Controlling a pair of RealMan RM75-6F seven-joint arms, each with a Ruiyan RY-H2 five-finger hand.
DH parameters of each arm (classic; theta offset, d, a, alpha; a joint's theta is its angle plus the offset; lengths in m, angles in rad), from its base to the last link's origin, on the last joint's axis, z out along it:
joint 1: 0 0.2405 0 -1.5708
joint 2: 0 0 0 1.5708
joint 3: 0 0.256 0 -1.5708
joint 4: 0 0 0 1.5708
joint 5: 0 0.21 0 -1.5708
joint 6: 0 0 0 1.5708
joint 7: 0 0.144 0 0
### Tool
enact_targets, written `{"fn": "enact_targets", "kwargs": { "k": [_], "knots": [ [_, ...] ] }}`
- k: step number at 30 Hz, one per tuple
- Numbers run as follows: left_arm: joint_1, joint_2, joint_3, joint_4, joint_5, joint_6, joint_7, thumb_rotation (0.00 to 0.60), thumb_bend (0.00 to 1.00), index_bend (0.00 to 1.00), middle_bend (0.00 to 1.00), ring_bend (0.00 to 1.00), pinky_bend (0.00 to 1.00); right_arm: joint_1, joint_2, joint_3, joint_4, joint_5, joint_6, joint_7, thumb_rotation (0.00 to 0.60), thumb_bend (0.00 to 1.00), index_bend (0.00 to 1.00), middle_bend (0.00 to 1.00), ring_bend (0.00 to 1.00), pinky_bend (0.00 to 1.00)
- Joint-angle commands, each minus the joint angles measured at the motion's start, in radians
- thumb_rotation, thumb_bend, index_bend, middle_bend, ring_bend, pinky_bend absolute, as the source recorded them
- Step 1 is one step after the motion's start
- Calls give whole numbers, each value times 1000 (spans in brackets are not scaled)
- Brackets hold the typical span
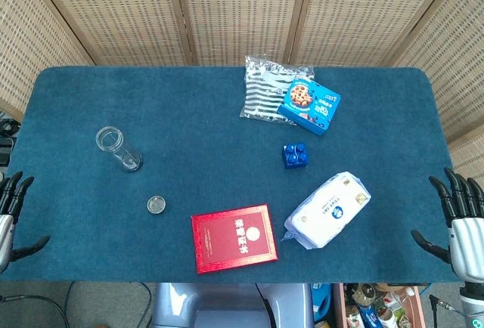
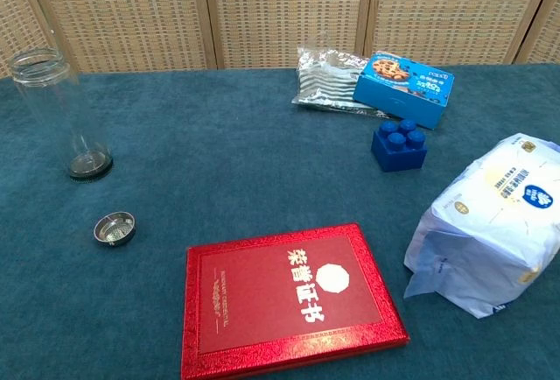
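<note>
Both hands wait off the tabletop edges, holding nothing.

Your left hand [image 1: 13, 211] and right hand [image 1: 461, 218] have fingers spread, nothing yet grasped; you look to be at the start, before any reach. Nearest your right hand, just inward, lies the white tissue pack [image 1: 327, 209]; beyond it sits the blue building block [image 1: 296, 154]. Inward of your left hand stands the glass jar [image 1: 118, 148], its lid [image 1: 156, 205] apart.
</note>
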Motion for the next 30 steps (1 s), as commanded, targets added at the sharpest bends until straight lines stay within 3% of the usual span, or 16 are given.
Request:
{"fn": "enact_targets", "kwargs": {
  "k": [1, 11, 16, 19, 22, 26, 30],
  "knots": [
    [-3, 3, 4, 1, 2, -10, -3, 600, 96, 0, 0, 0, 0, 0, 0, 0, 0, -1, 1, 1, 600, 0, 137, 0, 0, 0],
    [-54, 6, 8, 16, 20, -99, -30, 600, 95, 0, 0, 0, 0, 1, 1, 2, -2, 3, -1, 6, 600, 0, 137, 0, 0, 0],
    [-238, 14, -18, 33, 33, -372, -11, 600, 96, 0, 0, 0, 0, 6, -2, 8, 3, 21, -12, 3, 600, 0, 137, 0, 0, 0],
    [-363, -66, -59, 116, 33, -513, -25, 600, 96, 7, 0, 0, 0, 11, -6, 14, 10, 39, -23, -2, 600, 0, 137, 0, 0, 0],
    [-413, -122, -73, 182, 24, -558, -39, 600, 103, 126, 0, 0, 0, 12, -7, 16, 13, 46, -27, -1, 600, 0, 137, 0, 0, 0],
    [-467, -205, -82, 281, 9, -604, -25, 600, 214, 354, 0, 0, 0, 13, -7, 21, 19, 57, -30, 5, 600, 0, 137, 0, 0, 0],
    [-496, -256, -79, 333, -9, -632, -11, 600, 260, 409, 0, 0, 0, 13, -5, 24, 21, 65, -29, 10, 600, 0, 137, 0, 0, 0]
  ]
}}
